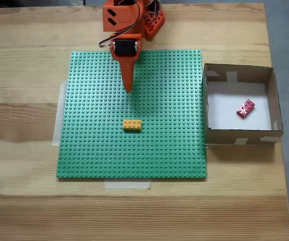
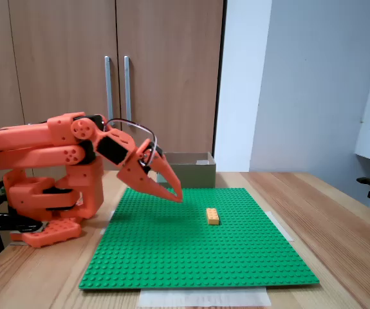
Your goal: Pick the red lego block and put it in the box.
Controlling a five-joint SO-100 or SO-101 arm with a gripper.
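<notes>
A strip of pale tape (image 2: 203, 297) pinned the green baseplate (image 2: 172, 257) to the table (image 2: 339, 244), keeping it from sliding. On it sat the orange-yellow brick (image 2: 213, 216). At its ten o'clock in that fixed view the gripper (image 2: 177, 195) hung empty, jaws pressed together. The red lego block (image 1: 245, 108) lay inside the box (image 1: 274, 100), at three o'clock from the plate from above, so the task looked complete.

One fixed view looks straight down on the wooden table (image 1: 23, 211), arm base at the top edge. The other sits low at the table's edge, facing the cupboard doors (image 2: 117, 71). Both share the green studded baseplate (image 1: 174, 150) (image 2: 172, 257).
</notes>
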